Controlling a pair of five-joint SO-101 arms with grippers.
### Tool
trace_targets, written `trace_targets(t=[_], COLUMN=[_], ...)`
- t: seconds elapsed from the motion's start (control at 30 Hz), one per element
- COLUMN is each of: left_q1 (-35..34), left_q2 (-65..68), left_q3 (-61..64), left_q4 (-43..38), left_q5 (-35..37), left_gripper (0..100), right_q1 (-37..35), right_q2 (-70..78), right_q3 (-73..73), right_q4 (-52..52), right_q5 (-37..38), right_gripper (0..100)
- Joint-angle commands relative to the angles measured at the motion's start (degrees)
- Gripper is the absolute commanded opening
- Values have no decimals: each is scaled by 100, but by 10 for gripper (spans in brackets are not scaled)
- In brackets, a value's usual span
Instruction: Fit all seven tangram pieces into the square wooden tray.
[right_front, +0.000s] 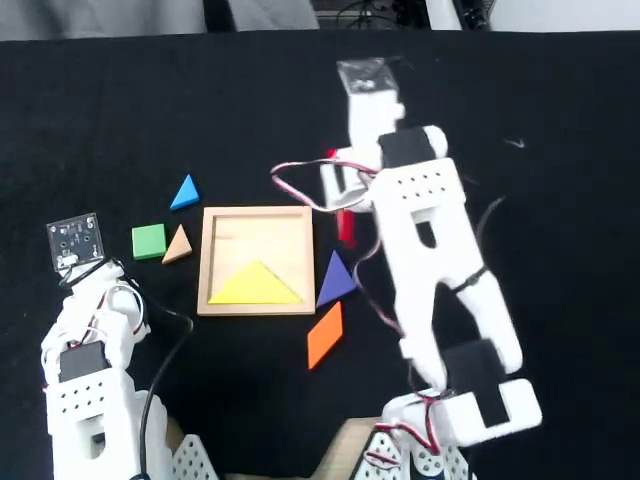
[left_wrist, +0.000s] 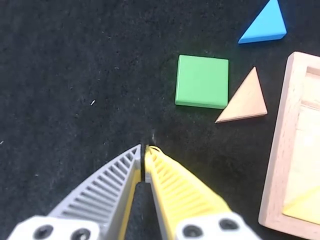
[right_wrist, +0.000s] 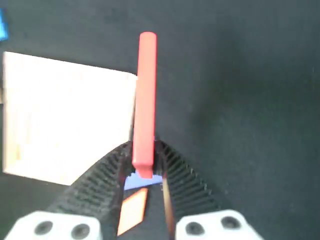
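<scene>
The square wooden tray (right_front: 255, 222) (right_wrist: 70, 125) lies mid-table with a yellow triangle (right_front: 254, 285) flat in its near half. My right gripper (right_wrist: 145, 159) (right_front: 344, 203) is shut on a red piece (right_wrist: 145, 95) (right_front: 346, 230), held on edge just past the tray's right rim and above the cloth. My left gripper (left_wrist: 144, 150) is shut on nothing, low over bare cloth, short of the green square (left_wrist: 202, 81) (right_front: 148, 241). The tan triangle (left_wrist: 245, 101) (right_front: 178, 245) and blue triangle (left_wrist: 265, 24) (right_front: 185, 192) lie left of the tray (left_wrist: 287, 150).
A purple triangle (right_front: 335, 278) (right_wrist: 145, 181) and an orange parallelogram (right_front: 325, 335) (right_wrist: 134, 210) lie on the black cloth near the tray's right front corner, left of the right arm (right_front: 440, 260). The left arm (right_front: 90, 380) stands at the front left.
</scene>
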Motion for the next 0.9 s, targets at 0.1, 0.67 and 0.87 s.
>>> trace_targets(t=[0.1, 0.67, 0.87], left_q1=[40, -778, -690], left_q2=[-88, -88, -88], left_q3=[-31, -145, -145], left_q4=[-70, -70, -97], left_q5=[0, 536, 536], left_gripper=[30, 30, 30], right_q1=[-1160, -2400, -2444], right_q2=[92, 1859, 2114], right_q3=[-769, -787, -787], right_q4=[211, -1336, -1292], right_q5=[70, -2804, -3235], right_gripper=[11, 11, 11])
